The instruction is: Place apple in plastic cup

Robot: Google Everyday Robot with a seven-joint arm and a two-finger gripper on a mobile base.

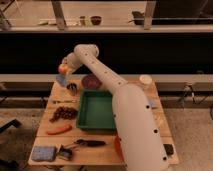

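The apple point(62, 69) is small, round and orange-red. It hangs in my gripper point(65, 68) at the far left corner of the wooden table point(105, 155). The gripper is shut on the apple and holds it just above the plastic cup point(61, 80). The cup is small and light blue and stands on the table's far left corner. My white arm reaches from the lower right across the table to that corner.
A dark red bowl point(91, 81) sits right of the cup and a white round container point(145, 80) at the far right. A green tray point(97, 111) fills the middle. A grape bunch point(64, 113), a carrot-like thing point(59, 129) and a blue sponge point(43, 153) lie along the left side.
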